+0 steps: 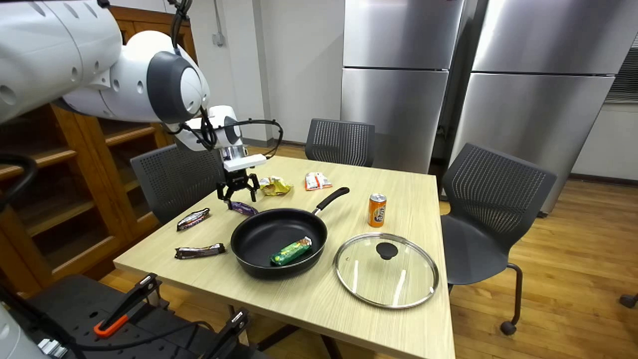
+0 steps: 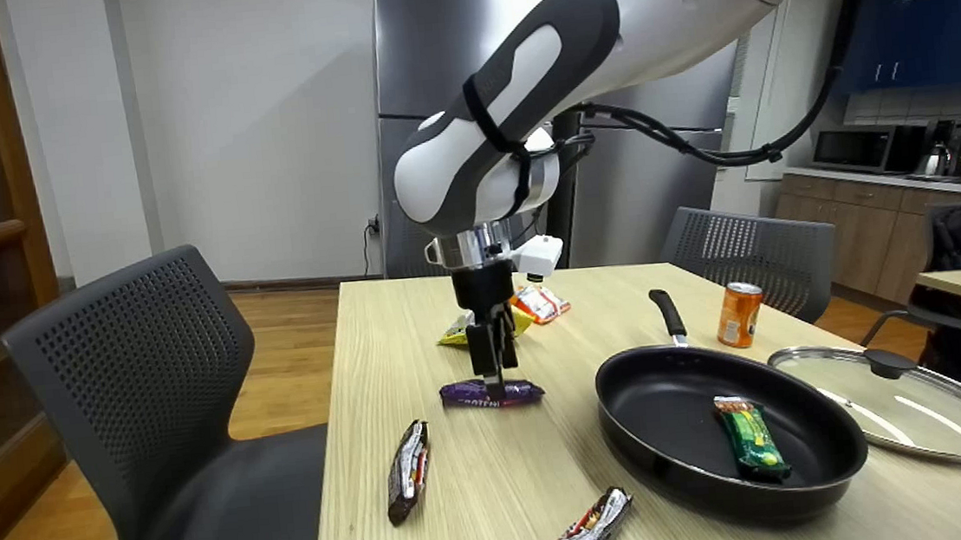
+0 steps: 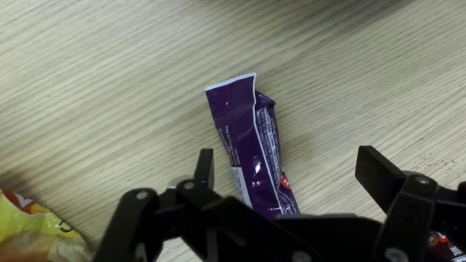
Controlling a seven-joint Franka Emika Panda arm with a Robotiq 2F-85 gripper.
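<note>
My gripper (image 1: 241, 200) is open and holds nothing. It points down over a purple wrapped bar (image 1: 242, 208) lying on the table; this bar is nearest to it. In an exterior view the fingers (image 2: 502, 381) hang in front of and close above the bar (image 2: 463, 394). In the wrist view the bar (image 3: 245, 145) lies between the two spread fingers (image 3: 285, 154), nearer the left one, with bare table showing on both sides. Its lower end is hidden behind the gripper. I cannot tell whether the fingertips touch the table.
A black frying pan (image 1: 269, 232) holds a green packet (image 1: 291, 251). Two dark wrapped bars (image 1: 193, 219) (image 1: 199, 251) lie nearby. A yellow bag (image 1: 275, 187) and a white-red bag (image 1: 317, 181) lie behind. An orange can (image 1: 377, 211) and a glass lid (image 1: 371, 279) stand beyond the pan.
</note>
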